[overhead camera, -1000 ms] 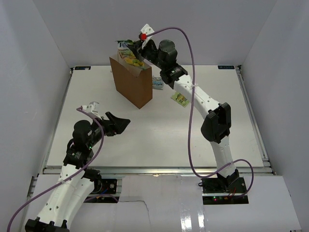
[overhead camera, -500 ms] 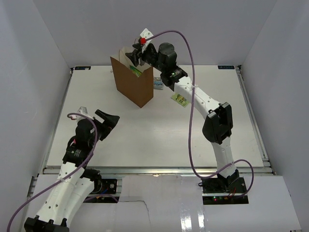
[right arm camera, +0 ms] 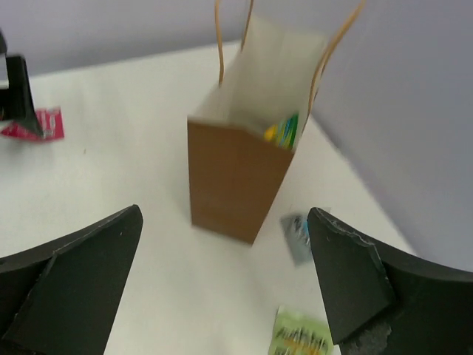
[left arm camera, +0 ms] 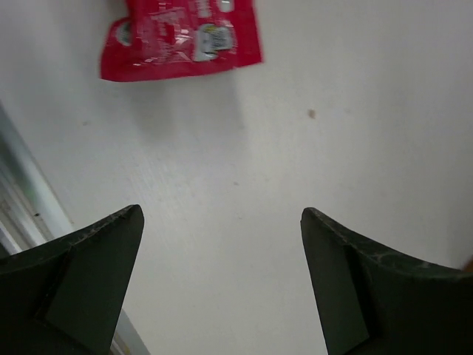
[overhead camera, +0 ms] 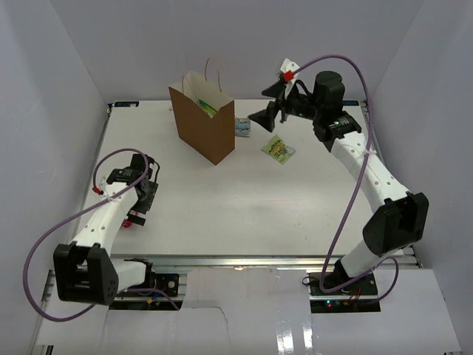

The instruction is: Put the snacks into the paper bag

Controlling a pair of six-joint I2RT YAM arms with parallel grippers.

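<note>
The brown paper bag (overhead camera: 201,127) (right arm camera: 236,181) stands upright at the back of the table, and a yellow-green snack packet (overhead camera: 208,106) (right arm camera: 284,132) shows inside its mouth. Right of the bag a grey-blue packet (overhead camera: 242,126) (right arm camera: 298,235) and another yellow-green packet (overhead camera: 278,149) (right arm camera: 299,336) lie on the table. My right gripper (overhead camera: 267,105) (right arm camera: 225,213) hangs open and empty in the air, right of the bag. A red-pink packet (overhead camera: 133,220) (left arm camera: 181,37) lies flat near the left edge. My left gripper (overhead camera: 144,198) (left arm camera: 222,213) hovers open just beside it, holding nothing.
White walls close in the table on the left, back and right. A metal rail (left arm camera: 22,200) runs along the table's left edge close to my left gripper. The bag's loop handles (overhead camera: 214,74) stick up above its mouth.
My right gripper opened over the bag, let the yellow-green packet drop inside, and drew back to the right. My left arm swung left, down towards the red-pink packet.
</note>
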